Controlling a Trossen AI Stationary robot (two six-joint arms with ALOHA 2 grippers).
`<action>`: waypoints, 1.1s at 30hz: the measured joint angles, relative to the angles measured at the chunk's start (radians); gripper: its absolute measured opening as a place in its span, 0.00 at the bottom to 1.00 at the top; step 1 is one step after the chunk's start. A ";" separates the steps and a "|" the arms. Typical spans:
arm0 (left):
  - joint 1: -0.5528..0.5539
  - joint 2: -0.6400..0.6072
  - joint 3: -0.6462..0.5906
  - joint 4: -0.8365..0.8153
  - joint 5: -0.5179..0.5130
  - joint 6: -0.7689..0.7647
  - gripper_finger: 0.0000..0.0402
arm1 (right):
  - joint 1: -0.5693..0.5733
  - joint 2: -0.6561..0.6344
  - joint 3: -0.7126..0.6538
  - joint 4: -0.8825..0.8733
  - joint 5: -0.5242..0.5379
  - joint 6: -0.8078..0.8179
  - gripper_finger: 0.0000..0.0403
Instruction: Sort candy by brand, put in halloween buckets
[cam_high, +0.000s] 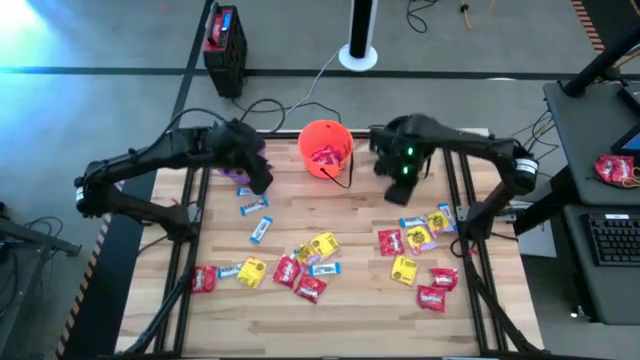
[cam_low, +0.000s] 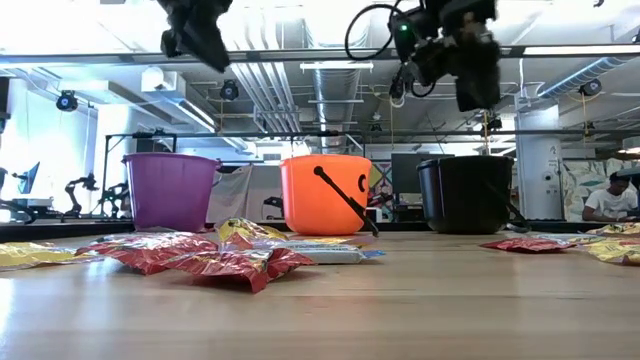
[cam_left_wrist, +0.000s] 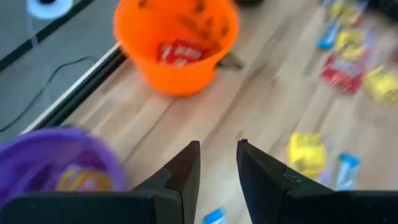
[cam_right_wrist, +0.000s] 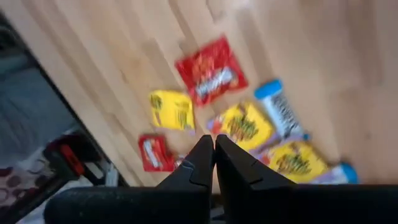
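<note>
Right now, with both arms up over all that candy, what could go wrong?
The red, yellow and blue-and-white wrapped packets overlap in heaps, so a grab might lift two brands together. The left gripper, open and empty, hangs beside the round purple plastic bucket and could nudge it. The shut right gripper hangs over more mixed packets.

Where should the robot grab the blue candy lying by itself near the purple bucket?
Probably across its narrow middle, coming straight down from above. The blue-and-white candy lies flat on the table as a thin slanted strip with bare wood on both long sides, so the fingers can straddle it. The left gripper is nearest, with its fingers apart.
</note>
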 joint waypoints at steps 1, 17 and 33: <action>-0.023 -0.002 0.005 0.017 -0.001 -0.014 0.23 | 0.026 -0.002 -0.029 0.007 0.018 0.033 0.03; -0.204 -0.007 0.023 0.146 -0.170 -0.011 0.23 | 0.190 -0.201 -0.637 0.514 0.267 -0.109 0.31; -0.215 0.029 0.023 0.186 -0.170 -0.016 0.23 | 0.186 -0.010 -0.714 0.584 0.436 -0.048 0.37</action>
